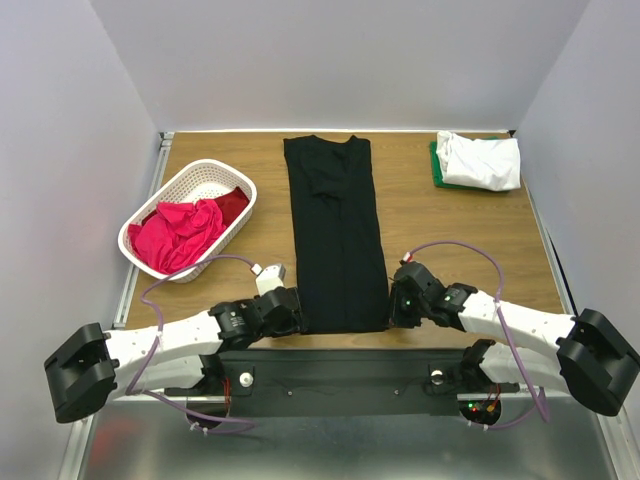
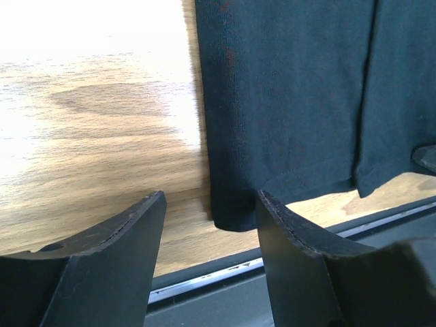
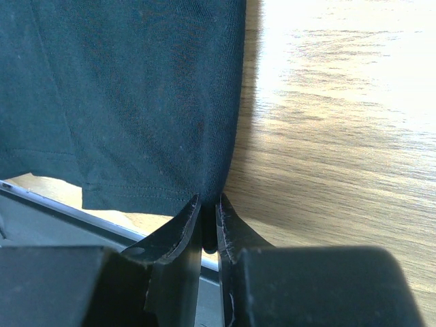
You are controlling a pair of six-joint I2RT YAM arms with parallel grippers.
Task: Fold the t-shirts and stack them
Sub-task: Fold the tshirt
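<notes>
The black t-shirt (image 1: 335, 235) lies in a long narrow strip down the middle of the table, sides folded in, collar at the far end. My left gripper (image 1: 293, 312) is open at its near left corner; in the left wrist view the corner of the black t-shirt (image 2: 235, 211) sits between the spread fingers (image 2: 306, 266). My right gripper (image 1: 392, 305) is shut on the near right corner of the black t-shirt (image 3: 150, 102), with the fabric pinched between the fingertips (image 3: 193, 221). A folded white t-shirt (image 1: 482, 160) lies on a green one (image 1: 436, 165) at the far right.
A white lattice basket (image 1: 187, 218) at the left holds crumpled pink and red t-shirts (image 1: 182, 230). The table's near edge and metal rail (image 2: 204, 279) run just under both grippers. Grey walls close the sides and back.
</notes>
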